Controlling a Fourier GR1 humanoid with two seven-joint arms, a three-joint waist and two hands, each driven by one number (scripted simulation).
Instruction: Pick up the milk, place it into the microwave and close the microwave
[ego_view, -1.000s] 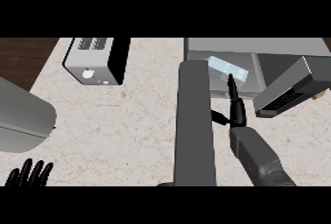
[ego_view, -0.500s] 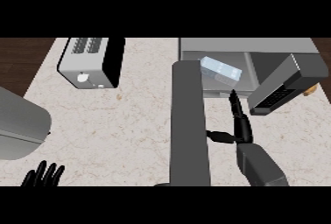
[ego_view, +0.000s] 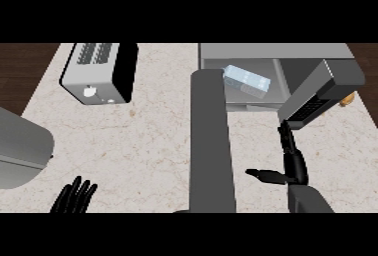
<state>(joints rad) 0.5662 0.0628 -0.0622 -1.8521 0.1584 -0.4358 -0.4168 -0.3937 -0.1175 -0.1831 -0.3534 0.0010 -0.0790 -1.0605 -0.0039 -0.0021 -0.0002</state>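
Milk (ego_view: 246, 80): one carton, pale blue and white, lying tilted inside the open microwave (ego_view: 277, 52). You hold it with neither hand; it sits well beyond the tips of your right fingers and apart from them.

Microwave: one, grey, at the far right of the counter, cavity facing you. Its door (ego_view: 210, 145), one long grey slab, stands swung out toward you, running from the cavity's left corner down to the near edge, just left of your right thumb.

Control panel (ego_view: 316, 97): one grey block with a dark keypad face, directly ahead of your right fingertips and very close; whether they touch it cannot be told.

Right hand (ego_view: 289, 167): one, black, on a grey forearm coming in at the lower right. Your fingers (ego_view: 286, 142) are straight and released, pointing away toward the panel; your thumb (ego_view: 262, 175) sticks out left toward the door. It grasps nothing.

Left hand (ego_view: 74, 197): one, black, moving rightward at the lower left edge with fingers up and spread, released, holding nothing.

Toaster (ego_view: 100, 72): one, silver with dark slots on top, far beyond your left fingers at the counter's back left.

Grey rounded object (ego_view: 18, 152): one, cut off by the left edge, just left of and beyond your left fingers.

Counter (ego_view: 148, 140): one pale speckled stone top bearing everything listed.
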